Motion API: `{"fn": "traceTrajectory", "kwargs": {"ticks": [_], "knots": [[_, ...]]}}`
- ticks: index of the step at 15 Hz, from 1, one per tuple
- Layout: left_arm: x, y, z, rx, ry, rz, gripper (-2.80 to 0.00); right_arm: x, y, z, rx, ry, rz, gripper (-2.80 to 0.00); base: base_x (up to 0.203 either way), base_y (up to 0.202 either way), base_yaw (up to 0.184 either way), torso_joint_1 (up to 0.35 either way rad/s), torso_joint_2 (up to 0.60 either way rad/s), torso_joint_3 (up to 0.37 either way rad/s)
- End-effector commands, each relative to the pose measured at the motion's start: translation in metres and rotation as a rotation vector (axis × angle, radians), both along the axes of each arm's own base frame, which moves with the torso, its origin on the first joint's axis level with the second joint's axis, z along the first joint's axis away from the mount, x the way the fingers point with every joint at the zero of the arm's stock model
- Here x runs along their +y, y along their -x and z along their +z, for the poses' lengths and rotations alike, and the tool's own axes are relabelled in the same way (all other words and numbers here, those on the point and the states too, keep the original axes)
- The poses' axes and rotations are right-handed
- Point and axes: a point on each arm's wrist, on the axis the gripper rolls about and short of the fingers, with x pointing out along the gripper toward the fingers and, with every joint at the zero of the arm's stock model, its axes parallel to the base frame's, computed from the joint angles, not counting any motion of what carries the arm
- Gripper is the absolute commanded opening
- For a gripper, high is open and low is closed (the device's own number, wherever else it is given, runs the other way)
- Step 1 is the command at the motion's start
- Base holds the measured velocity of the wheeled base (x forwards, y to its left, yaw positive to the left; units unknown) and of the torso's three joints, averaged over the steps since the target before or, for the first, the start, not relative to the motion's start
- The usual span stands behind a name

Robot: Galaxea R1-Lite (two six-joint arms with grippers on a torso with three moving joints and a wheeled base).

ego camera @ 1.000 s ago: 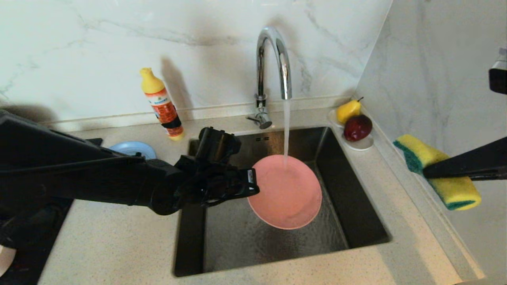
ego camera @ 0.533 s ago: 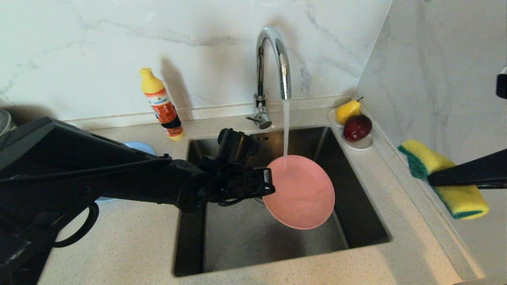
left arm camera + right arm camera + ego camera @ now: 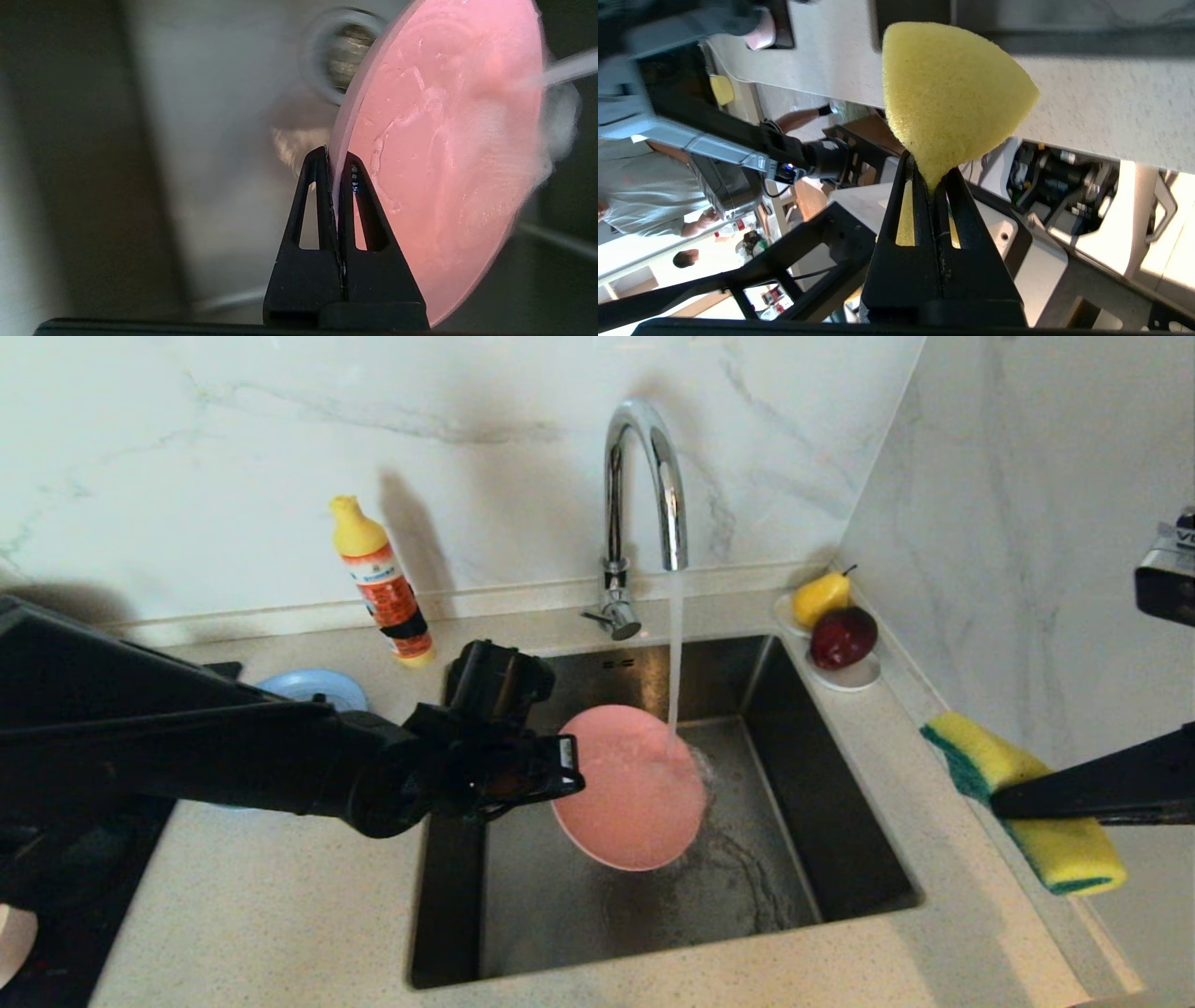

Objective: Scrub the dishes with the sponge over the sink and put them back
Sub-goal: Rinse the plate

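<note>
The salmon-pink plate (image 3: 627,789) hangs over the middle of the sink (image 3: 840,859), tilted steeply, with the water from the tap (image 3: 644,476) falling on its upper right edge and splashing off. The left gripper (image 3: 565,770) is clamped on the plate's rim at the side nearest the sink's left wall; in the left wrist view the two fingers (image 3: 355,186) stand one on each face of the thin edge. The right gripper (image 3: 931,179) is closed on the sponge (image 3: 1022,798) and holds it in the air above the worktop's right edge, near the side wall, well apart from the plate.

I judge the plate to be light and stiff, so it will not bend, but its wet, smooth surface is slippery and the grip covers only a small piece of rim. Pressure from the sponge far from the fingers could turn the plate or pull it out. It seems safer to scrub near the clamped side first, with gentle strokes. The sponge is soft; it is squeezed flat at its middle and flares out above the fingers, so its free yellow face will give way and follow the plate.

A blue-grey plate (image 3: 313,686) lies on the worktop at the left of the sink.
</note>
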Motion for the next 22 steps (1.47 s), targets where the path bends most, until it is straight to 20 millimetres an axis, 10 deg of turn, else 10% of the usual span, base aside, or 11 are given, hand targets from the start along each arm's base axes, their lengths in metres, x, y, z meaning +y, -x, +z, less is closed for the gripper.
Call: {"fn": "traceTrajectory", "kwargs": {"ticks": [1,8,22], "knots": [[0.029,0.013,0.018,-0.056,-0.059,0.082,-2.80,0.003,-0.008,-0.010,0.031,0.008,0.001,-2.80,0.000,0.000,0.000,0.000,0.00,0.000],[0.083,0.020,0.036,-0.136,-0.326,0.292,-2.80,0.008,-0.016,-0.023,0.068,0.028,0.000,-2.80,0.000,0.000,0.000,0.000,0.00,0.000],[0.097,0.045,0.060,-0.228,-0.293,0.315,-2.80,0.008,-0.014,-0.033,0.097,0.043,0.006,-2.80,0.000,0.000,0.000,0.000,0.00,0.000]]}}
